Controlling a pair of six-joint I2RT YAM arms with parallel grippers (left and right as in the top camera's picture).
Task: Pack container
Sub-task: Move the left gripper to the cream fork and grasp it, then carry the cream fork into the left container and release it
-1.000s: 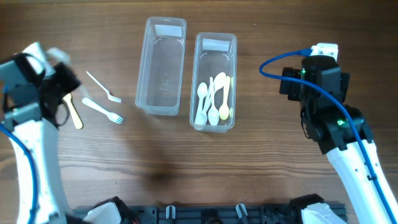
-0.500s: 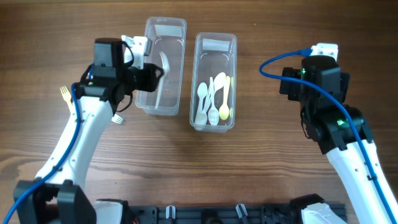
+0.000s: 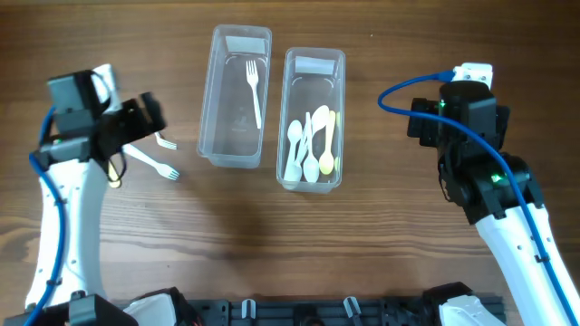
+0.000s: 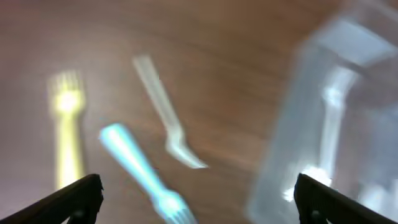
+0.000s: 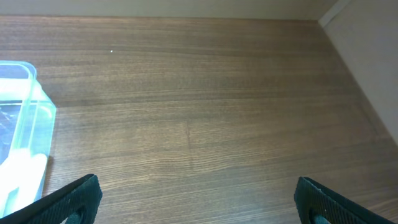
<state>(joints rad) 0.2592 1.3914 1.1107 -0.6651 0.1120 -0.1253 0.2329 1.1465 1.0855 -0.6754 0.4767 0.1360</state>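
Observation:
Two clear containers stand side by side at the back. The left container (image 3: 219, 100) holds one white fork (image 3: 256, 91); the right container (image 3: 337, 118) holds several spoons (image 3: 308, 145). A white fork, a light blue fork and a yellow fork (image 3: 111, 169) lie on the table left of them. My left gripper (image 3: 145, 122) hovers open over these forks with nothing in it. The blurred left wrist view shows the yellow fork (image 4: 67, 130), the white and light blue forks (image 4: 165, 118) (image 4: 140, 171) and the left container (image 4: 336, 112). My right gripper (image 3: 421, 122) is open and empty, right of the containers.
In the right wrist view the open right gripper (image 5: 199, 202) looks onto bare wood, with a corner of the spoon container (image 5: 22, 137) at the left and the table's edge (image 5: 348, 56) at the far right.
My left gripper carried a white fork over the left container, opened and dropped it inside, then swung back left above the forks on the table. The right arm has not moved.

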